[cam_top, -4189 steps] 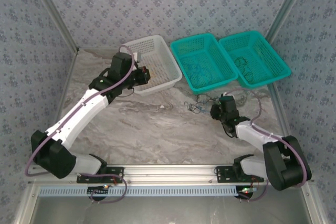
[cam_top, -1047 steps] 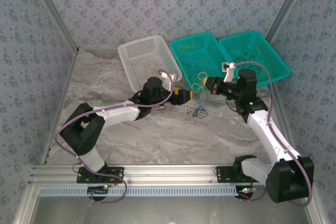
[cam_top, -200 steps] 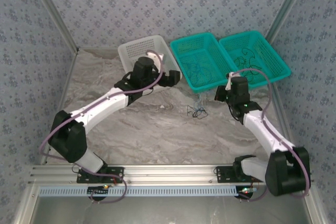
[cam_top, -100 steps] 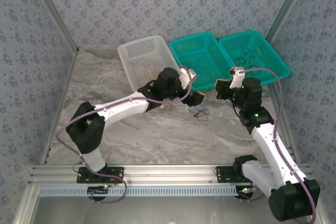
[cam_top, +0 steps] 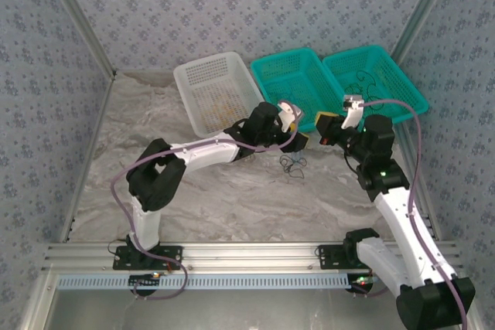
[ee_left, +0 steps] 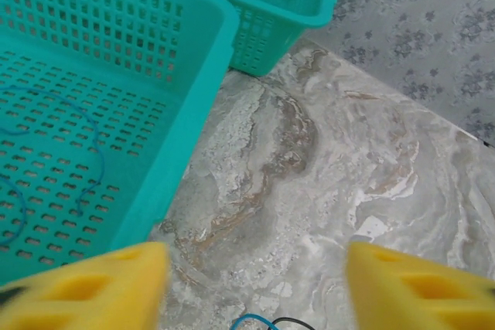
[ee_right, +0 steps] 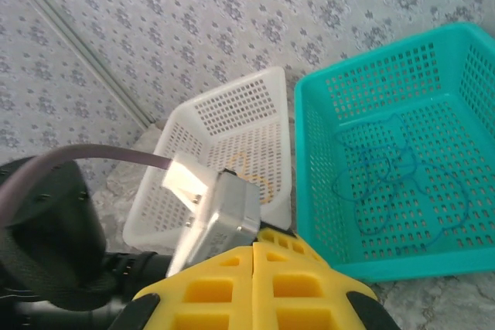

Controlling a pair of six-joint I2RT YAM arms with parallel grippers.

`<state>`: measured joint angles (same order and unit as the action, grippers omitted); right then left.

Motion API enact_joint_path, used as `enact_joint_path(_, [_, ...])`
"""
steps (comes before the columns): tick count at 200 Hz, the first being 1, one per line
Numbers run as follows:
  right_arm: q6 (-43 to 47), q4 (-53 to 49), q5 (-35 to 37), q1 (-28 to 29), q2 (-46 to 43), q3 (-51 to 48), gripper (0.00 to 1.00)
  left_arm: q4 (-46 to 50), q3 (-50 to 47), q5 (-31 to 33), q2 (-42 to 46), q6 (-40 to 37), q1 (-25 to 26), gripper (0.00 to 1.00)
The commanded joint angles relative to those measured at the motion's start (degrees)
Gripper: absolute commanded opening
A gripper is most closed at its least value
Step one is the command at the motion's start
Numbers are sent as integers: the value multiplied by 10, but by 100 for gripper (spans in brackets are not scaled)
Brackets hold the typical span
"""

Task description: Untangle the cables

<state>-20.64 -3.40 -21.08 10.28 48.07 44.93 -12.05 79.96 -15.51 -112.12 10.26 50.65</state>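
Blue and black cables (cam_top: 291, 164) lie clumped on table (cam_top: 201, 183), 6 o'clock of middle teal basket (cam_top: 285, 56), which holds a freed blue strand (ee_right: 398, 161); clump not yet untangled. Left gripper (cam_top: 303, 140) spread wide, right gripper (ee_right: 255, 287) clenched empty.

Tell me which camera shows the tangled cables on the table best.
The top external view: most of the clump of cables shows on the table, its upper end partly hidden by the left gripper. The left wrist view catches a blue and black bit at its bottom edge; the right wrist view faces the teal basket.
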Motion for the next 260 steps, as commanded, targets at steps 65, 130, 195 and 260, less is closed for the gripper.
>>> enact_joint_path(65, [7, 13, -11, 5, -13, -31, 48, -22, 17, 13, 54, 138, -25, 0])
enact_joint_path(130, [69, 177, -17, 44, 13, -159, 84, -41, 72, -88, 40, 319, -67, 0])
enact_joint_path(195, [97, 302, 112, 85, 139, -143, 84, -31, 105, -115, 37, 336, -66, 0])
enact_joint_path(260, [101, 318, 154, 87, 180, -144, 90, -23, 108, -127, 45, 344, -56, 0])
